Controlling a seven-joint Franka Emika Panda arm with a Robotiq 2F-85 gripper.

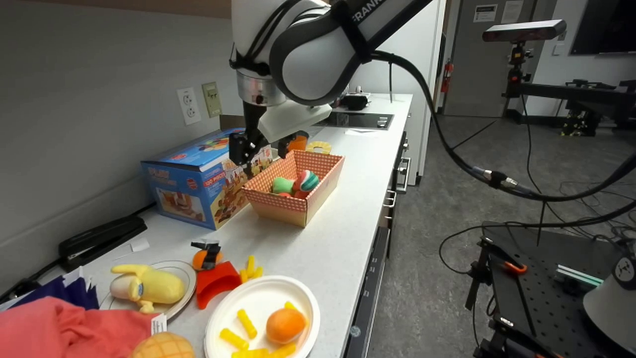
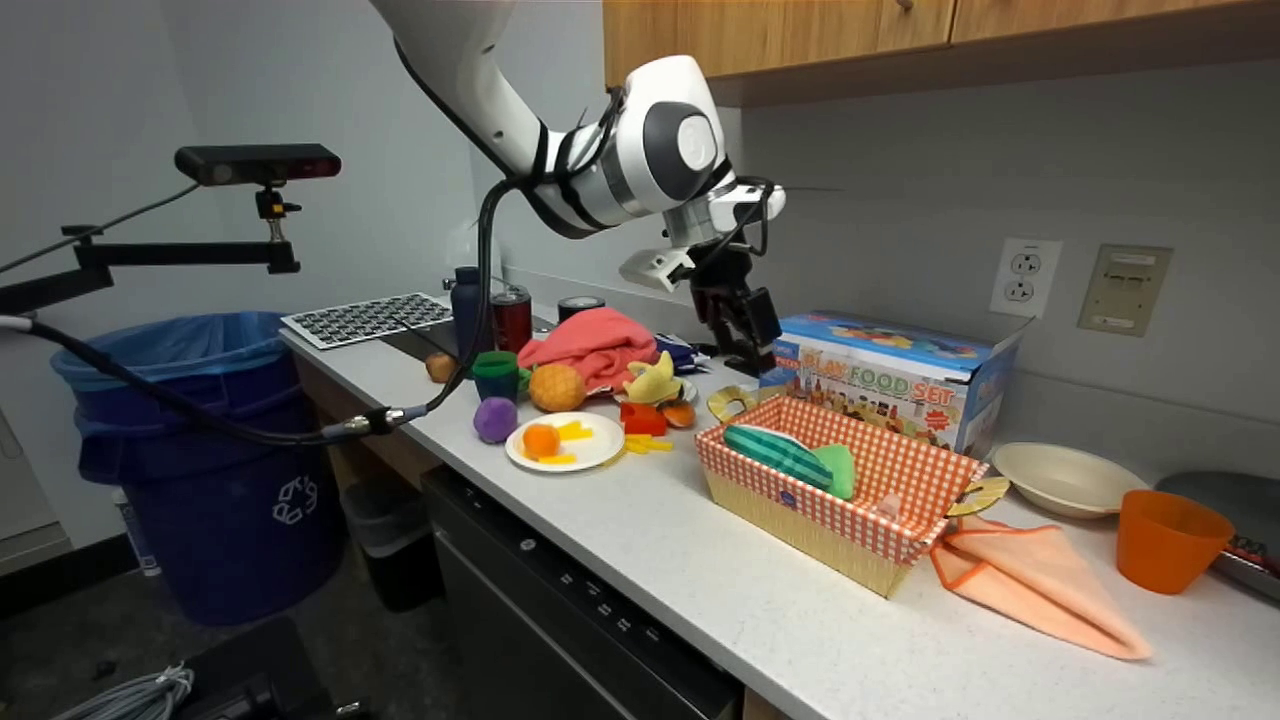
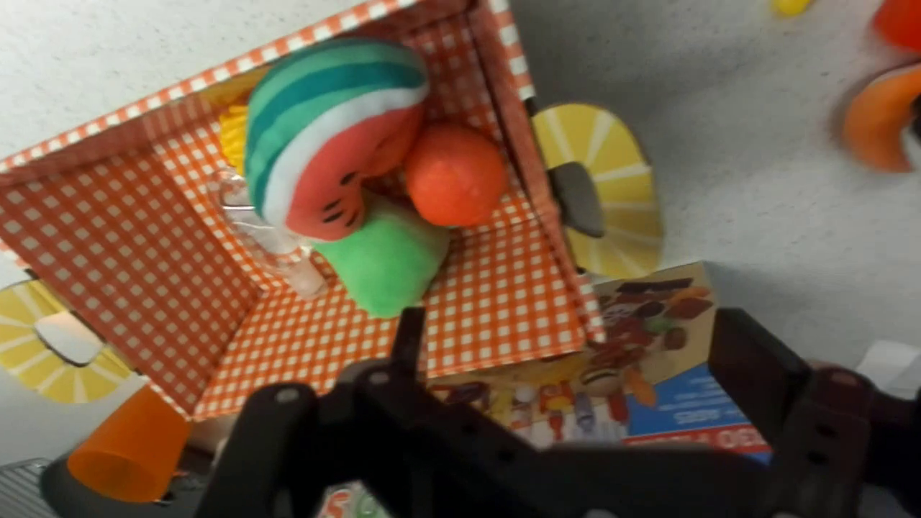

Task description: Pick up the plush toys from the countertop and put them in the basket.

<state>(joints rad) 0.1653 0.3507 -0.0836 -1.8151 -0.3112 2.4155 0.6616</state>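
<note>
The basket (image 1: pixel 320 206) is box-shaped with red-and-white checked lining and lemon-slice handles; it also shows in an exterior view (image 2: pixel 800 530) and the wrist view (image 3: pixel 115 273). Inside lie a watermelon plush (image 3: pixel 345 79), an orange-red round plush (image 3: pixel 455 175) and a green plush (image 3: pixel 388 259). On the countertop are a yellow banana-like plush (image 1: pixel 164 286) on a plate, a pineapple-like toy (image 2: pixel 557 387), a purple ball (image 2: pixel 495 419) and an orange toy with black parts (image 1: pixel 199 259). My gripper (image 3: pixel 573 316) is open and empty, above the basket's wall-side edge and the blue box.
The blue printed box (image 1: pixel 181 169) stands against the wall beside the basket. A white plate (image 1: pixel 310 308) holds an orange and yellow sticks. A red piece (image 1: pixel 216 283), a coral cloth (image 2: pixel 595 345), an orange cup (image 2: pixel 1170 540) and a peach cloth (image 2: pixel 1050 590) lie around.
</note>
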